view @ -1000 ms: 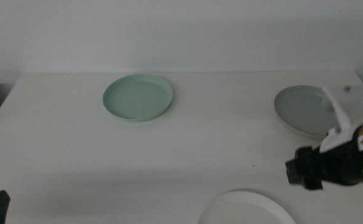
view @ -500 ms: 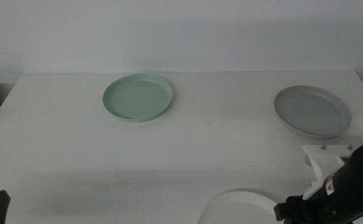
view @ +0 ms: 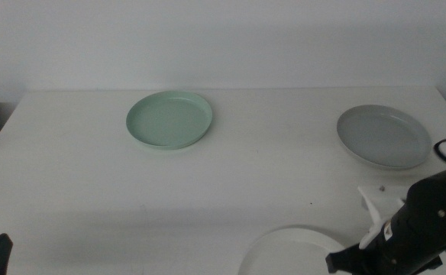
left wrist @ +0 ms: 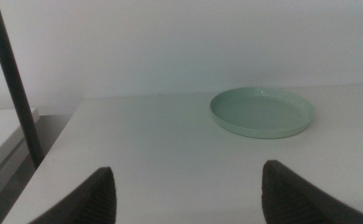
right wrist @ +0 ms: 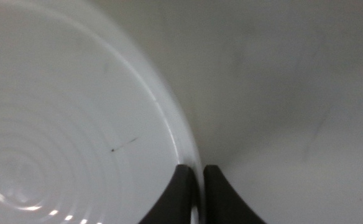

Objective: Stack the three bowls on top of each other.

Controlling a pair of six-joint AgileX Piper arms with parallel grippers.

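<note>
the middle view looks forward and down over the white table point(view: 93, 168) toward a pale wall. the left wrist view sits low near the table's edge, facing level across it at the shallow round mint green bowl point(left wrist: 262, 111), shared with the middle view point(view: 169, 120). the right wrist view looks straight down, very close, on the shallow round white bowl point(right wrist: 63, 137), also at the middle view's bottom edge point(view: 284, 250).

white bowl point(right wrist: 63, 143): smooth, glossy, faint concentric rings | mint green bowl point(view: 169, 120): smooth, satin sheen | grey bowl point(view: 383, 135): smooth, matt | table point(view: 246, 183): white, matt, smooth | right gripper point(right wrist: 198, 193): dark matt jaws
</note>
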